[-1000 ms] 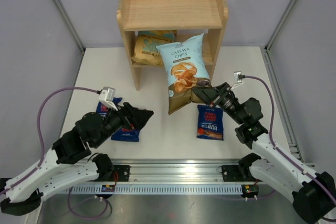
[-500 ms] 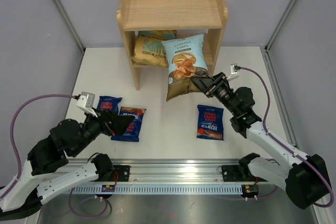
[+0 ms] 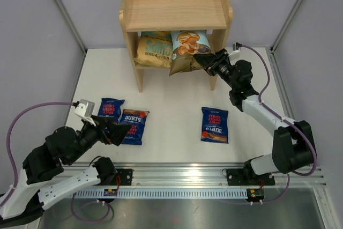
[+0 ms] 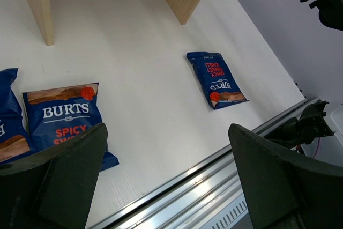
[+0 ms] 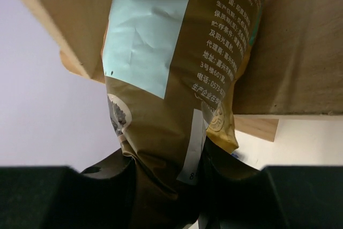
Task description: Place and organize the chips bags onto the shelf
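Note:
My right gripper [image 3: 204,60] is shut on the bottom edge of the cassava chips bag [image 3: 186,50], light blue and brown, whose upper part reaches into the lower tier of the wooden shelf [image 3: 176,9]. In the right wrist view the bag [image 5: 177,73] is pinched between the jaws [image 5: 166,186]. A tan-and-teal bag [image 3: 153,50] lies on that lower tier to the left. Three dark-blue Burts bags lie on the table: one [image 3: 215,124] at the right, two [image 3: 132,126] [image 3: 110,108] at the left. My left gripper [image 3: 119,134] hangs open and empty above the left pair [image 4: 63,119].
The shelf's top tier with its raised rim holds nothing that I can see. An aluminium rail [image 3: 177,176] runs along the near table edge. Grey walls with metal posts [image 3: 63,10] enclose the table on three sides.
My right arm has carried the cassava chips bag away from the table middle into the shelf's lower tier. My left arm has drawn back towards the near left; its gripper stays open.

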### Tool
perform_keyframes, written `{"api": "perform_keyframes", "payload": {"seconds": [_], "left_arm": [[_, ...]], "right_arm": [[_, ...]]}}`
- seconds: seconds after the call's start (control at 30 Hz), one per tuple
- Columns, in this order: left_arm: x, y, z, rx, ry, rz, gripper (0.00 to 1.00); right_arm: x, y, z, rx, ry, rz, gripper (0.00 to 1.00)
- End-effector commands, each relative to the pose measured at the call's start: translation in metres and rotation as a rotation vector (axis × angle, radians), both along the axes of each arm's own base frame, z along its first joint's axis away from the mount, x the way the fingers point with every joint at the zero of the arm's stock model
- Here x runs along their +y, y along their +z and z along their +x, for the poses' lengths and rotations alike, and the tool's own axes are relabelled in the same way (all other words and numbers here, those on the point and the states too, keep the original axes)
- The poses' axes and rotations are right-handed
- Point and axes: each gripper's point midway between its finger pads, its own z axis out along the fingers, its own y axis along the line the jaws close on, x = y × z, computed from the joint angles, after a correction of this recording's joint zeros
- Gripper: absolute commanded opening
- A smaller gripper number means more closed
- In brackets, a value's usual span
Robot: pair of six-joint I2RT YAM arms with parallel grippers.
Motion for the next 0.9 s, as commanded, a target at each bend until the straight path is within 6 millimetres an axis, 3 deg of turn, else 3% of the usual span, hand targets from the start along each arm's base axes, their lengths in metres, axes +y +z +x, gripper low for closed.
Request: {"api": "perform_keyframes", "payload": {"seconds": [0.0,0.17,0.43,0.73,0.87], "left_arm": [[0.0,0.002,-0.003,-0.047,-0.036,0.009,0.99],[0.0,-0.007,-0.004,-0.053,-0.044,0.015,0.99],[-0.007,-0.014,-0.006,-0.056,-0.077,0.0,0.99],[-0.01,-0.017,-0.007,-0.051,-0.091,0.005,0.97],[-0.013,-0.018,-0.008,-0.049,-0.102,0.007,0.93]], "right_arm": [[0.004,0.04,0.009,-0.102,0.035,0.056,0.29],[-0.003,0.03,0.034,-0.044,-0.004,0.072,0.35],[-0.018,0.0,0.056,0.132,-0.074,0.043,0.64],[-0.035,-0.031,0.044,0.271,-0.165,0.002,0.75],[-0.043,-0.027,0.031,0.268,-0.191,-0.003,0.76]]}}
